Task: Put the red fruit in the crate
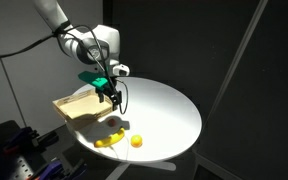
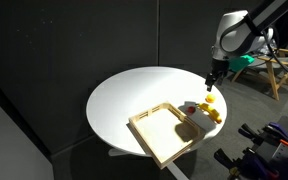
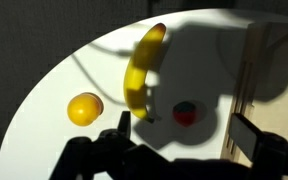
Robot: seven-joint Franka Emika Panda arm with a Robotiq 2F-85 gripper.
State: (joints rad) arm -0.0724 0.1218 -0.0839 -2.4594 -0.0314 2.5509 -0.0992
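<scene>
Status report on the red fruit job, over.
Gripper open, empty, hovering above the table. Red fruit on the table near the crate, not in it. Banana lies close beside the fruit.

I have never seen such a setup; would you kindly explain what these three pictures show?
This is a robot arm with a two-fingered gripper above a round white table. Two pictures come from cameras standing outside the robot; the third looks down from its wrist, its dark fingers at the bottom edge. On the table lie a banana, a small orange fruit, a tiny red fruit and a shallow wooden crate. The gripper is open and holds nothing.
</scene>
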